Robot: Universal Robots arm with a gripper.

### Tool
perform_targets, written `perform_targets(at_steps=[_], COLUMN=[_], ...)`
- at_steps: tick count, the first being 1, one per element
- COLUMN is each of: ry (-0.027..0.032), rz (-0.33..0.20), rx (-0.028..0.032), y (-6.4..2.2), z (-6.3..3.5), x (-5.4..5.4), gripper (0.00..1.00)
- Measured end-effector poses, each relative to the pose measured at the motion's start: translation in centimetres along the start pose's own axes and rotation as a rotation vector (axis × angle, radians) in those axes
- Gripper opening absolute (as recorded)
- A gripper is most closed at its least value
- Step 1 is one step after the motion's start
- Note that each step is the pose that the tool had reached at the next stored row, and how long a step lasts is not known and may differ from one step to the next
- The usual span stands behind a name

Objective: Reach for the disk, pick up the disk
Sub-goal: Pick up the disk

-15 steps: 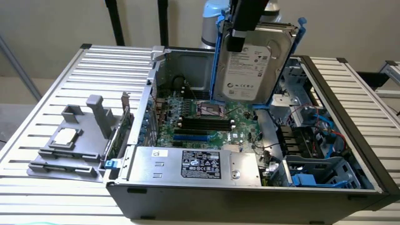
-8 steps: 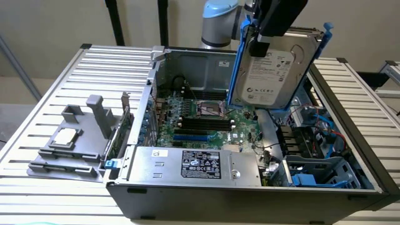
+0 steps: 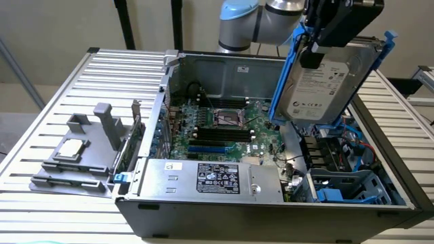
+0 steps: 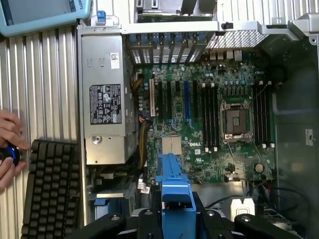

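Observation:
The disk (image 3: 320, 89), a silver-grey drive with a white label in bright blue side rails, hangs tilted in the air above the open computer case (image 3: 203, 213), on the exterior view's right. My gripper (image 3: 324, 48) is shut on its upper part, coming down from the arm at the top. In the wrist view the blue rail of the disk (image 4: 174, 186) sticks out between the black jaws of my gripper (image 4: 175, 216), with the motherboard (image 4: 214, 109) far beneath it.
Inside the case lie the motherboard (image 3: 224, 127), a power supply (image 3: 210, 178) and a drive bay with a blue bracket (image 3: 339, 195). A grey fixture (image 3: 81, 152) sits on the slatted table. Beside the case are a keyboard (image 4: 50, 189) and a person's hand (image 4: 10, 144).

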State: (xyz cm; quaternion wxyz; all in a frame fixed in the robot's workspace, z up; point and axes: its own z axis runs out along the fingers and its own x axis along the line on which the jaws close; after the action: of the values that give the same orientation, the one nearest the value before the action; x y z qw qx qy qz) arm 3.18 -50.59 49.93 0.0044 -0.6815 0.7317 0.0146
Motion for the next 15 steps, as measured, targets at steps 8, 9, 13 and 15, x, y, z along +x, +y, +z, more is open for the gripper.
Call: perform_targets(at_steps=[8,9,13,15], ry=[0.0004,0.0005,0.0009,0.0013], rz=[0.000,0.000,0.000,0.001], rx=[-0.0055,-0.0069,-0.0144,-0.0198], y=[-2.88,-3.17,-4.27,-4.76], z=[-0.57,-0.73,-1.23,-1.29], x=[1.4,1.6,2.2,2.5], gripper=[0.33,0.33,0.33,0.33])
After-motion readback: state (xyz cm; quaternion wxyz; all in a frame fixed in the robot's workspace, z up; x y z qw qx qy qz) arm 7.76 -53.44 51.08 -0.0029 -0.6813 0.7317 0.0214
